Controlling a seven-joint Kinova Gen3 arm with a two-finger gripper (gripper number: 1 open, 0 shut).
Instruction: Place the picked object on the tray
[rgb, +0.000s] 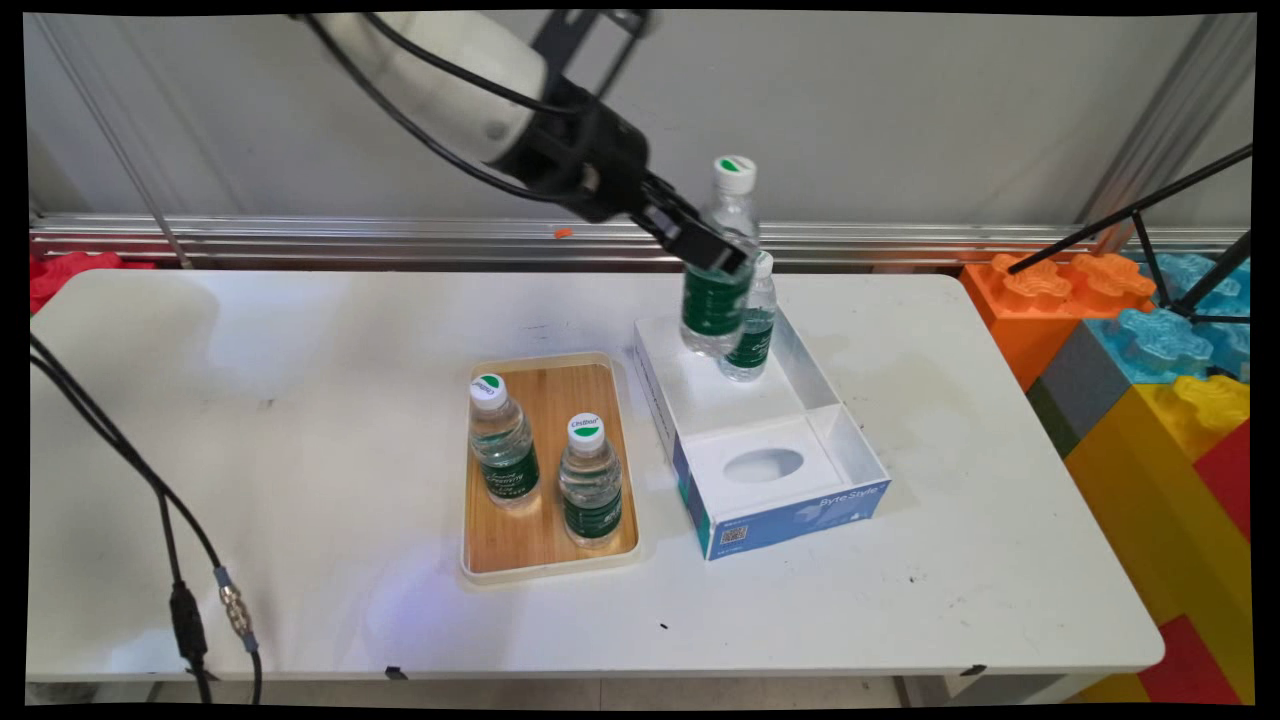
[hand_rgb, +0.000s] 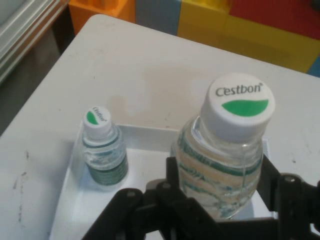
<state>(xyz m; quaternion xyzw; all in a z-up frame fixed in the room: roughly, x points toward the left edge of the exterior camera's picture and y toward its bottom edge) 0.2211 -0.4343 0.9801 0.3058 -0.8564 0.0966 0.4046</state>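
From where I sat at the controls, the white tabletop (rgb: 300, 450) lay well below the hand, with bright toy blocks (rgb: 1150, 340) stacked off its far end, beyond the fingers. The biggest thing under the hand was the white open cardboard box with a blue printed front (rgb: 800, 400); its nearer compartment was covered by a white insert with an oval hole, and its farther compartment was open.

Off to the side and close beside the box sat a light wooden tray with a cream rim (rgb: 548, 465), carrying two upright clear plastic water bottles with green labels and white caps (rgb: 505, 440), near one another but not touching.

The black two-finger hand (rgb: 722, 255) was clamped on a third clear water bottle with a green label and a white Cestbon cap (rgb: 720, 260), its fingers closed round the body below the shoulder. That bottle hung upright above the box's open compartment, its base seemingly clear of the floor. Just beside it, a fourth small bottle of the same kind (hand_rgb: 102, 150) stood inside that compartment, near its corner.

In my judgement, doing this well meant keeping the held bottle vertical and moving it straight, with room kept from the standing bottle and the box walls, since a nudge could topple either one.
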